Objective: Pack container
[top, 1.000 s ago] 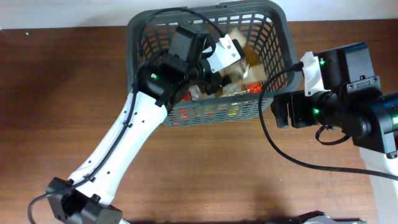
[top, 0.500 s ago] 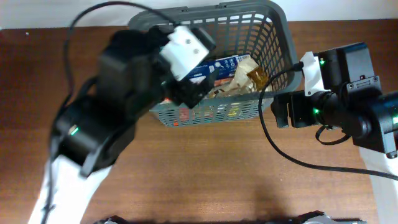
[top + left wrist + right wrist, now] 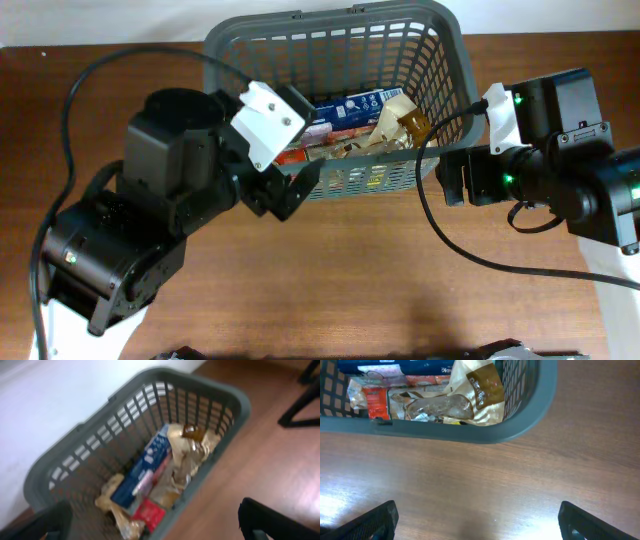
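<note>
The container point(image 3: 330, 25), a dark grey slotted basket, stands at the back middle of the table. It holds a blue box point(image 3: 345, 108), tan and clear packets point(image 3: 395, 122) and a red packet point(image 3: 296, 155). My left gripper point(image 3: 290, 192) is open and empty, raised over the basket's front left corner. The left wrist view looks down into the container point(image 3: 240, 402), with the blue box point(image 3: 142, 467) between the wide-apart fingers point(image 3: 160, 525). My right gripper point(image 3: 455, 180) is open and empty over the table, just right of the basket. The right wrist view shows its fingers point(image 3: 480, 520) below the rim point(image 3: 470, 432).
The brown wooden table point(image 3: 380, 280) spreads in front of the basket. A white wall or surface point(image 3: 60, 395) lies behind the basket. Black cables run from both arms.
My left arm has pulled up and back out of the basket toward the front left, uncovering the packets inside. The right arm has not moved.
</note>
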`<state>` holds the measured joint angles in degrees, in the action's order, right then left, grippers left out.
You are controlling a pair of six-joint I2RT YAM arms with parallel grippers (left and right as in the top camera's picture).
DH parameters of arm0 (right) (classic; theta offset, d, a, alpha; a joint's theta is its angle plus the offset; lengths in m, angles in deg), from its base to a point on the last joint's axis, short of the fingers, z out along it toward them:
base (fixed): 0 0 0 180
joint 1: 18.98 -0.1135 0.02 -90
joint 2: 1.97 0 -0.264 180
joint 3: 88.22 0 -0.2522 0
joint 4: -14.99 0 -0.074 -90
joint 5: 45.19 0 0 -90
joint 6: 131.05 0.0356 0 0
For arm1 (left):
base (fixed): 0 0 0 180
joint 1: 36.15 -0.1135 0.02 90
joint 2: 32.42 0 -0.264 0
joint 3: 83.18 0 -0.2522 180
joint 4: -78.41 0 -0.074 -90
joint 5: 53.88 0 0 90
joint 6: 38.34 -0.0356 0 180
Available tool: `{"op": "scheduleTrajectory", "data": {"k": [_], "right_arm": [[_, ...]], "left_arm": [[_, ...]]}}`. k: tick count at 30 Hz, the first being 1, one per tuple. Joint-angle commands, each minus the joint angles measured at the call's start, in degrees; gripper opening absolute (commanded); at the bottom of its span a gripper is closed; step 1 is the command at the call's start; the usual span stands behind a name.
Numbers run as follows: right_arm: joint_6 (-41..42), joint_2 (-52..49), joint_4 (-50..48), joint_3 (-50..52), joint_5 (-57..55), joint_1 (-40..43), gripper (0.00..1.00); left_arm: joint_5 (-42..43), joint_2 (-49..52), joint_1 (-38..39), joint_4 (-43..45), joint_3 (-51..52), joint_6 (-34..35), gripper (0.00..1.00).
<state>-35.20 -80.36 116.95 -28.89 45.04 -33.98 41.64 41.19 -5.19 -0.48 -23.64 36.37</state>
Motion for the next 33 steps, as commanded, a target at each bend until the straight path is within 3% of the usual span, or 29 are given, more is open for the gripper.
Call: {"op": "scheduleTrajectory", "data": {"k": [1, 21, 23, 25, 33], "right_arm": [[0.0, -0.15, -0.17, -0.11, -0.48, 0.02, 0.99], [0.0, -0.15, -0.17, -0.11, -0.48, 0.02, 0.99], [0.0, -0.15, -0.17, -0.11, -0.48, 0.02, 0.99], [0.0, -0.15, -0.17, -0.11, -0.48, 0.02, 0.99], [0.0, -0.15, -0.17, -0.11, -0.48, 0.02, 0.99]], "left_arm": [[-0.37, -0.55, 0.13, -3.8, -0.33, 0.94, 0.99], [-1.75, -1.22, -0.44, -9.14, -0.13, 0.96, 0.99], [-2.38, -3.04, -1.92, -9.62, 1.01, 3.48, 0.99], [-2.32, -6.25, -4.72, -8.48, 3.93, 5.53, 0.99], [4.15, -34.97, -17.05, 8.22, 36.81, 7.19, 0.99]]}}
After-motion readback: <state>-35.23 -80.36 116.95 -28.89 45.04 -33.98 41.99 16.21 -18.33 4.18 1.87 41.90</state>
